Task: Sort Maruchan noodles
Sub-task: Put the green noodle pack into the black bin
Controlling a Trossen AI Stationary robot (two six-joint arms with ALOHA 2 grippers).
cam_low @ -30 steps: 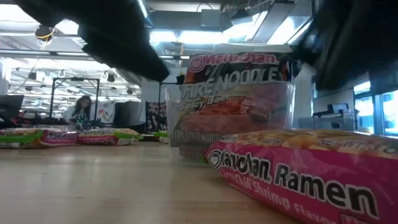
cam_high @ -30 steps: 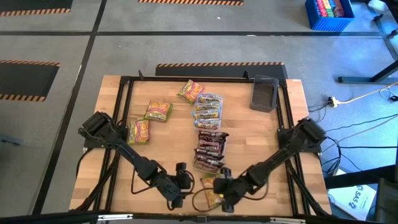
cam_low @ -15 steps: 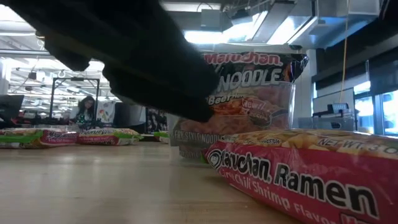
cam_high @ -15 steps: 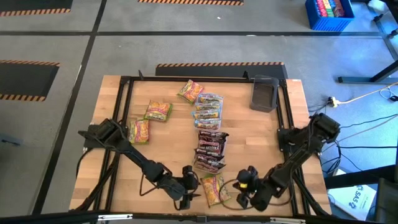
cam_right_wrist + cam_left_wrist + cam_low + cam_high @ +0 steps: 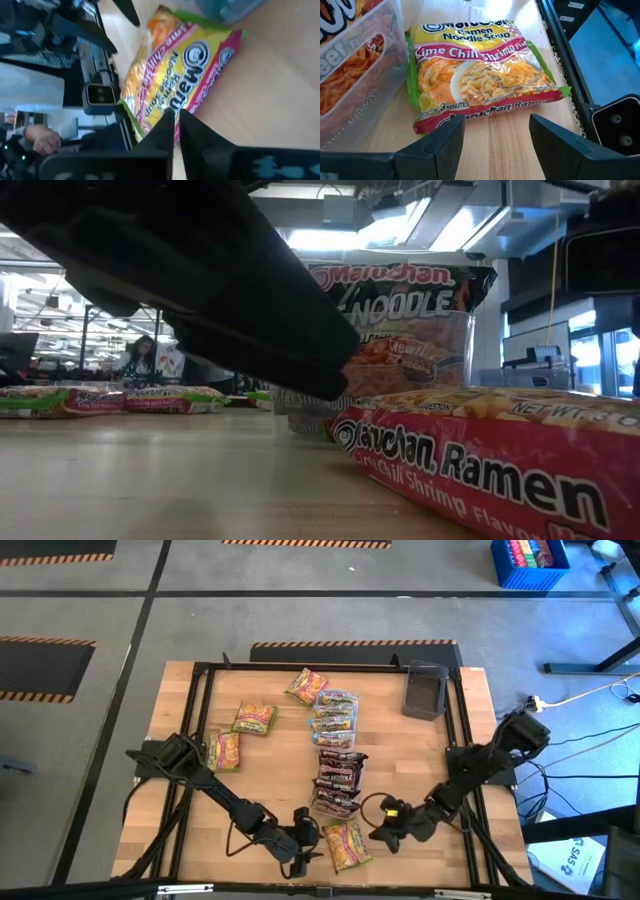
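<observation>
A yellow-green-red Maruchan packet (image 5: 347, 845) lies flat on the table near its near edge. It also shows in the left wrist view (image 5: 480, 75) and the low view (image 5: 480, 460). My left gripper (image 5: 305, 832) is low at the packet's left and open, its fingers (image 5: 445, 142) pointing at the packet without touching it. My right gripper (image 5: 383, 832) is at the packet's right, shut, with its fingertips (image 5: 172, 120) by the packet's edge (image 5: 165, 107). Maroon packets (image 5: 338, 780) stand in a clear tub (image 5: 355, 65) just beyond. My right gripper points its shut fingertips at the packet's right edge (image 5: 165, 107), slanting down from the table's right side. I cannot tell whether they touch it. The packet lies flat on the wood.
Blue-orange packets (image 5: 335, 715) lie in a row at the far middle. Three more yellow-green-red packets (image 5: 254, 718) lie at the far left. A dark grey tray (image 5: 425, 690) stands at the far right. A black frame rail (image 5: 560, 45) runs along the near edge.
My right gripper has drawn back from over the yellow packet toward the table's right edge, rolling its wrist and staying shut. This has uncovered the packet, which has kept its place. My left gripper has sunk lower beside the packet, still open.
</observation>
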